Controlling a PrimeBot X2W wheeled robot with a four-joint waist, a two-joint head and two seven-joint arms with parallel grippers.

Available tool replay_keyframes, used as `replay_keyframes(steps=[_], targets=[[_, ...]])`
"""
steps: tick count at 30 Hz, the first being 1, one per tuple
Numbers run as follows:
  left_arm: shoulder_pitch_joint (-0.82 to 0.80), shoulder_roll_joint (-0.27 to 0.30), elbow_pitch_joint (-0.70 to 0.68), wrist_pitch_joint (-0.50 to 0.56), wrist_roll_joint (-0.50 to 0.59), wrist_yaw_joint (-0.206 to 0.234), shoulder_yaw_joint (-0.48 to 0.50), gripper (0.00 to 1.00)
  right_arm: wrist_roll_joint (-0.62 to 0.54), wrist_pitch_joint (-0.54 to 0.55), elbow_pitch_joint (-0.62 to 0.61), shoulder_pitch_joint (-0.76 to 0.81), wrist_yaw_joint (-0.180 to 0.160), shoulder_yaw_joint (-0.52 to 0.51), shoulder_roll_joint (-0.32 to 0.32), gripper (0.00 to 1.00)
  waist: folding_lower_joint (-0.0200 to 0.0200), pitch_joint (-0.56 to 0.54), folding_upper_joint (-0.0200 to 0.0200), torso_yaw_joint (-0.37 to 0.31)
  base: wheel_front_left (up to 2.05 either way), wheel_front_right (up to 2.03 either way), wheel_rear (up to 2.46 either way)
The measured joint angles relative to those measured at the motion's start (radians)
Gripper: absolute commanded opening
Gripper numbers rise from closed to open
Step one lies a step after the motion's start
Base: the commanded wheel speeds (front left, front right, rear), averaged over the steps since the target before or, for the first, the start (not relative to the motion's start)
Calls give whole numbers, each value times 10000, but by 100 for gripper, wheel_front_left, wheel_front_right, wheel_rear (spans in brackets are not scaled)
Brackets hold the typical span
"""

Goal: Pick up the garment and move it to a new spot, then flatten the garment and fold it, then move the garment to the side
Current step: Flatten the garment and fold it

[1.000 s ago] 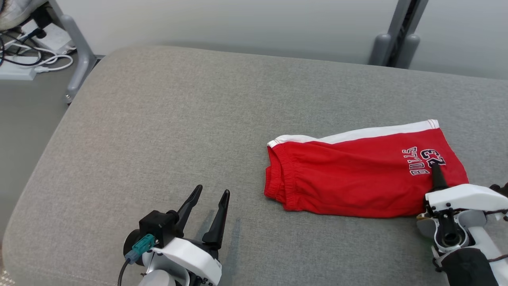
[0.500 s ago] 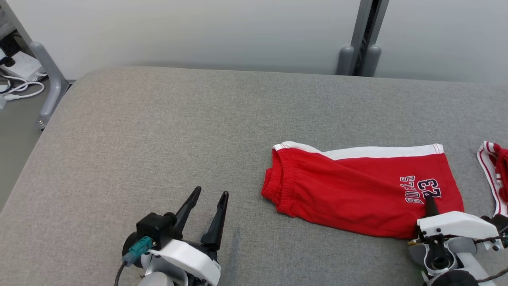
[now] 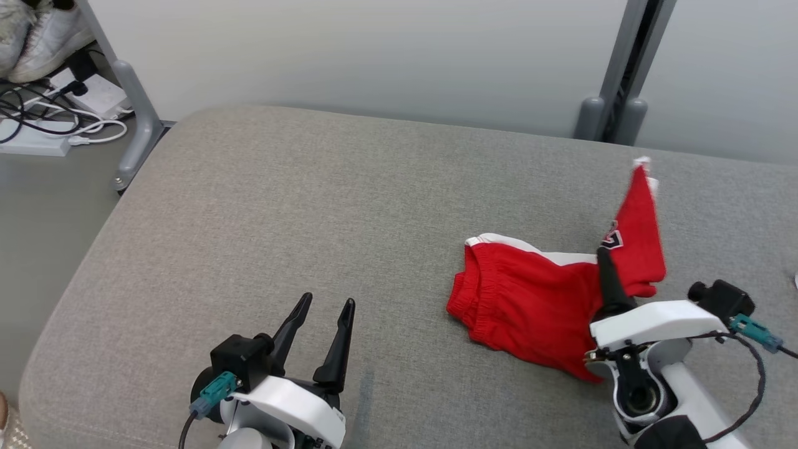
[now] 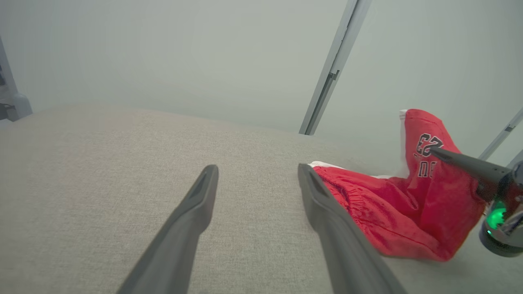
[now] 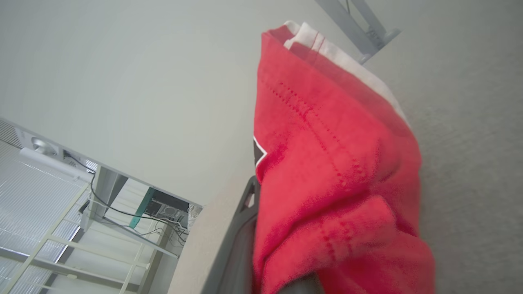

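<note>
The garment (image 3: 530, 299) is a pair of red shorts with white trim and dark lettering, lying on the grey cushioned surface (image 3: 312, 206) at the right. My right gripper (image 3: 603, 257) is shut on its leg end, which stands lifted and draped over the fingers (image 5: 245, 228); the elastic waist end still rests on the surface. In the left wrist view the garment (image 4: 392, 212) shows at the right, with the right gripper's finger (image 4: 461, 161) against it. My left gripper (image 3: 325, 305) stays open over bare cushion at the lower left, well apart from the shorts.
A grey wall runs behind the cushion, with a metal post (image 3: 614, 93) at the back right. Off the left edge are a frame leg (image 3: 134, 106), cables and a power strip (image 3: 37, 134) on the floor, and pale shoes (image 3: 37, 31).
The right gripper has raised the garment's leg end off the cushion and swung it leftward, bunching the shorts. The head camera shifted. The left gripper kept still.
</note>
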Motion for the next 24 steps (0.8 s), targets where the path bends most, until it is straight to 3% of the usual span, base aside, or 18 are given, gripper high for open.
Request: replay_keyframes(steps=[6,15,24], targets=[[65,-4,52,0,0,-4,-27,100,174,-12,-658,315,2,1530,21,0,0,-80,0,474,0,0,0],[77,2,90,0,-33,-2,-13,100,286,-134,238,170,2,2801,21,0,0,-88,0,996,0,0,0],[193,2,125,0,-79,31,-31,100,182,-209,606,-177,2,2986,25,0,0,-99,0,993,0,0,0]])
